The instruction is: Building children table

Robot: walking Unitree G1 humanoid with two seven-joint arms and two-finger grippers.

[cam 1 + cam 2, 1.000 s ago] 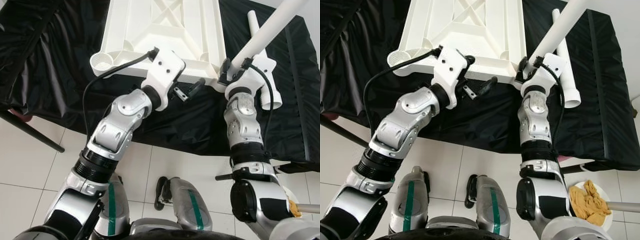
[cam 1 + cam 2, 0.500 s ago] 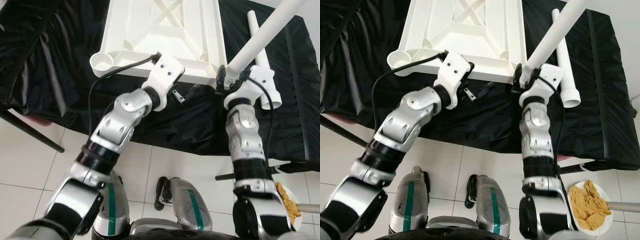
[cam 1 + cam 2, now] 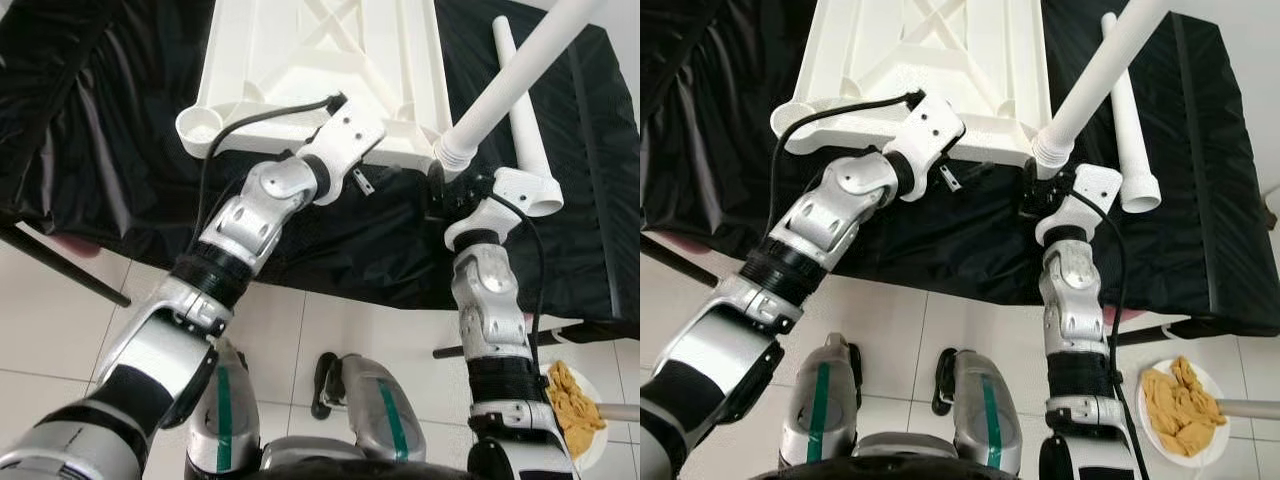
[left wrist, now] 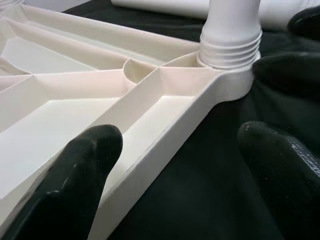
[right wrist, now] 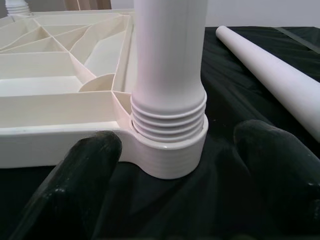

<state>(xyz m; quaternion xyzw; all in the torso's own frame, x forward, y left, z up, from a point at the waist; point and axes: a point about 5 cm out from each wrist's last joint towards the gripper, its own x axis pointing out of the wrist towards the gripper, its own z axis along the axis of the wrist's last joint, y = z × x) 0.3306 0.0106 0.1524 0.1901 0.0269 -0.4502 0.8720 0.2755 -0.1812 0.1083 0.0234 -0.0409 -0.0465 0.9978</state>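
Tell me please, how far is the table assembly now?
Done: one white leg stands in the near right corner socket of the upside-down tabletop, threads visible. In hand: nothing; the right gripper is open beside that socket, and the left gripper is open at the tabletop edge. Left: a second leg lies on the black cloth, and the near left socket is empty.

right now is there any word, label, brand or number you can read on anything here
None: no text shows on any of these.
Upturned white table top: bare plastic ribs.
Screwed-in leg and loose leg: plain white.
Black cloth: unmarked.
Plate: no markings.
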